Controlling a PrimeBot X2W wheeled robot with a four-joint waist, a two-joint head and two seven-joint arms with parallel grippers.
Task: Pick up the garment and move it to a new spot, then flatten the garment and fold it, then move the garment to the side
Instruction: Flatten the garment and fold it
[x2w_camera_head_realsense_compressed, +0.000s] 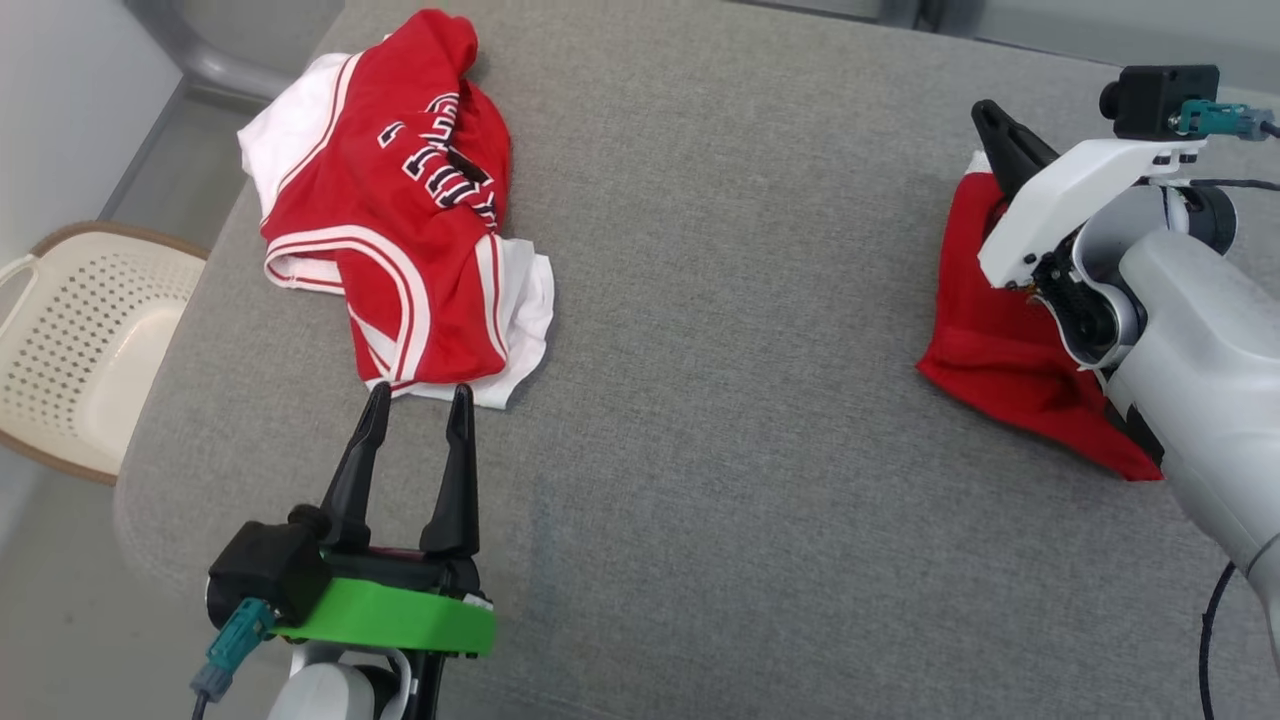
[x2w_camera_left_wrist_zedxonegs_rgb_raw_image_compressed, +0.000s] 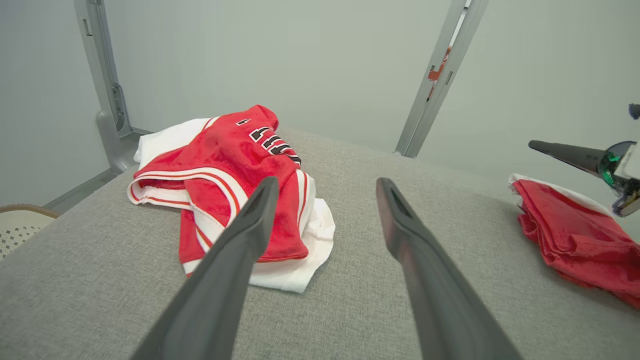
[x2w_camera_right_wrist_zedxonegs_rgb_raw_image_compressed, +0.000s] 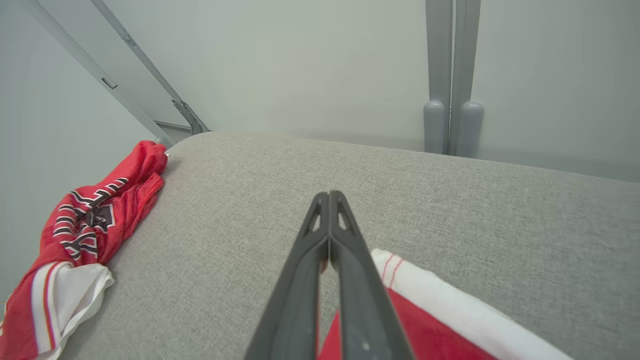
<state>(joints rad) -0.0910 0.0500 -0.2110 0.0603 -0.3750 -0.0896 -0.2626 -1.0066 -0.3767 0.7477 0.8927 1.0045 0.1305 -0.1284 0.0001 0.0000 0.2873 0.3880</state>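
Grey fabric tabletop, pale wall, cream perforated basket

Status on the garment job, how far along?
Looks done: one red garment lies folded at the right of the table, the shut right gripper above it. In hand: nothing held; the open left gripper points at the near edge of the crumpled jersey. Left: pick up that jersey, flatten, fold, move aside.
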